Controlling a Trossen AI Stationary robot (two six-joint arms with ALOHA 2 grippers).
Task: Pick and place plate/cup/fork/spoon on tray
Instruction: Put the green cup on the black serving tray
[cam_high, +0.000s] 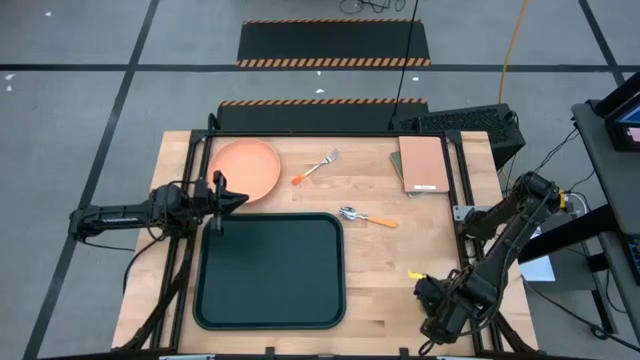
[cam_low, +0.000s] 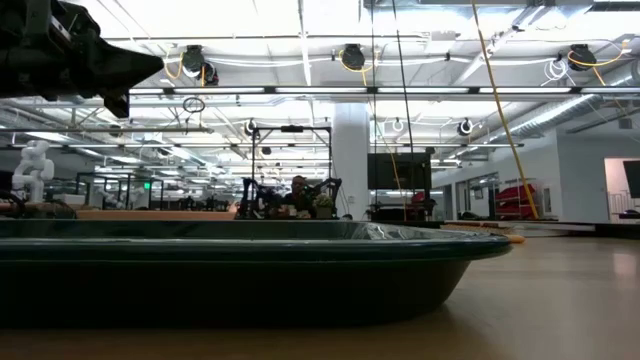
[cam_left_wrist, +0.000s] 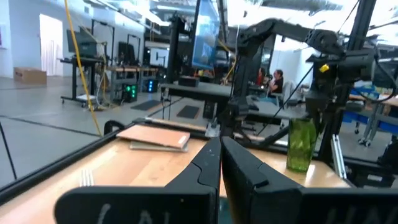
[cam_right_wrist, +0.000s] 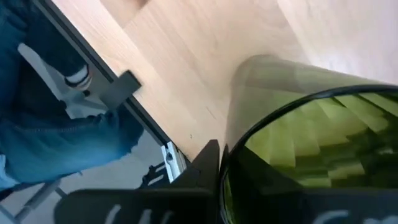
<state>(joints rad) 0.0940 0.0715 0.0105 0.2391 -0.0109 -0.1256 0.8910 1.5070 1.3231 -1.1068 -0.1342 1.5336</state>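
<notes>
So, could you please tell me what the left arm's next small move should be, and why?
Probably open the left gripper and ease it down to the plate's rim. It is shut, much higher than the plate, which lies on the table outside the tray; the tray holds nothing yet. The right gripper is at the table's right front corner.

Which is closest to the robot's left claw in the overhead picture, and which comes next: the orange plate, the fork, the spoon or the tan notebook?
From the left gripper, at the tray's top-left corner:
1. The plate, just beyond it.
2. The fork, toward the table's middle.
3. The spoon, right of the tray; fairly close to the fork's distance.
4. The notebook, far right.
</notes>
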